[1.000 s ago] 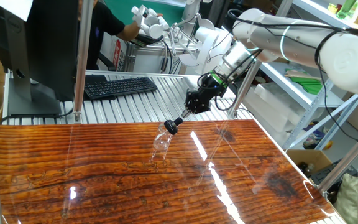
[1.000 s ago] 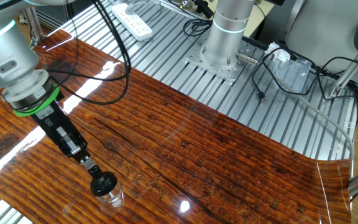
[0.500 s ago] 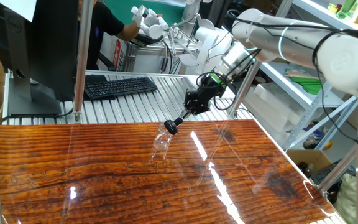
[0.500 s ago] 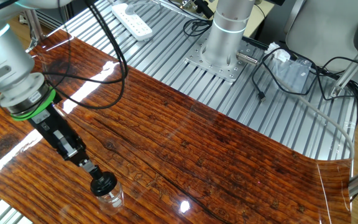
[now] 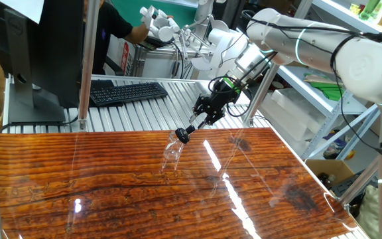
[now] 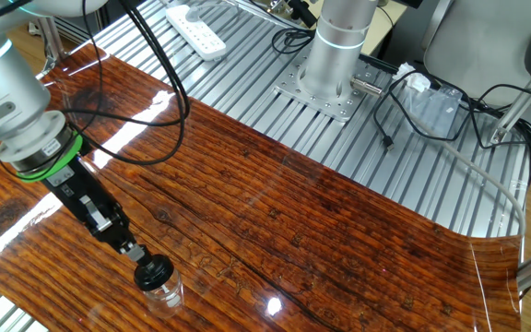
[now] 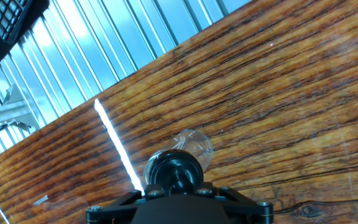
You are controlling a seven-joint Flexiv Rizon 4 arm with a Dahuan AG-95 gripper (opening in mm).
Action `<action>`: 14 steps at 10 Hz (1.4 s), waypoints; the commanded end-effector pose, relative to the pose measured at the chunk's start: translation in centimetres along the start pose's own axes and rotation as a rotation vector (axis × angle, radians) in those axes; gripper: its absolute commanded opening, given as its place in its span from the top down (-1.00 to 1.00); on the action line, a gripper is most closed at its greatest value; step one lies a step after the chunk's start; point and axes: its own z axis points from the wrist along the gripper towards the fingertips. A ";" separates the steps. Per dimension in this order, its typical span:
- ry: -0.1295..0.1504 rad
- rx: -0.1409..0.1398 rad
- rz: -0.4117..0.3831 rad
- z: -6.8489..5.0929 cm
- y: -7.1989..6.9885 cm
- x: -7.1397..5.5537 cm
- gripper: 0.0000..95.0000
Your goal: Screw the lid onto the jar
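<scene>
Jar (image 5: 172, 152) of clear plastic, small and slim, stood upright on the glossy wooden bench (image 5: 111, 192). Its small round black lid (image 6: 153, 273) sat on its neck, at the gripper (image 6: 139, 256) tip; whether the jaws pinched it could not be told.

I can't read any text, label, brand or number from here; the keyboard (image 5: 128, 92) keys and shelf boxes may carry markings, but they're too small.

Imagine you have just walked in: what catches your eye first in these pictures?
A white robot arm reaches down from the right over a glossy wooden table. Its gripper presses a small black lid onto a tiny clear jar standing mid-table.
</scene>
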 end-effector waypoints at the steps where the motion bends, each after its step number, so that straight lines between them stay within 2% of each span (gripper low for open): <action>1: 0.001 0.000 -0.002 0.3 0.0 -0.2 0.20; 10: 0.003 -0.006 0.008 1.0 0.0 -0.3 0.20; 14: 0.001 -0.007 0.020 1.5 -0.1 0.0 0.20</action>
